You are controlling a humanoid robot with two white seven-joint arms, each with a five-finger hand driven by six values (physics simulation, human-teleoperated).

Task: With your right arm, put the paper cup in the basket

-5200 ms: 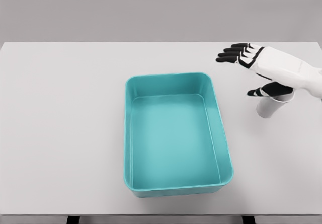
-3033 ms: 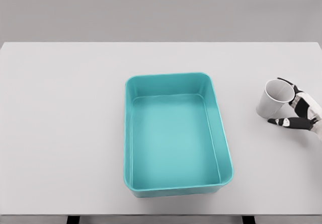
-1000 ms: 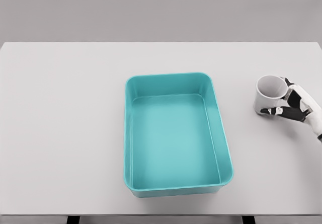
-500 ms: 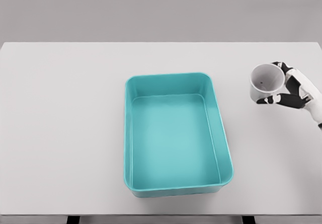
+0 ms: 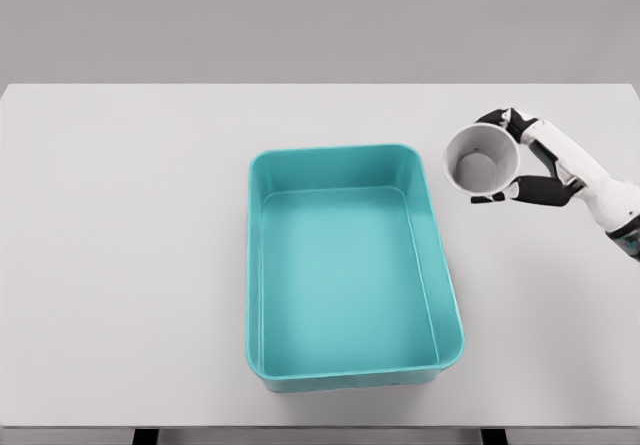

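One view, from the head, is showing the right hand (image 5: 545,165) wrapping its dark fingers (image 5: 535,191) around the paper cup (image 5: 482,161) and holding it above the white table (image 5: 130,215), just right of the teal basket (image 5: 258,265) and not yet over it. The cup is looking white and thin-walled, tipping its open, empty mouth toward the camera. Such a light, tilted cup is risking a slip from the grasp, or a clip on the near rim.

right hand (image 5: 545,170) grips paper cup (image 5: 482,161) | apparently lifted, tilted | just right of basket (image 5: 440,265)
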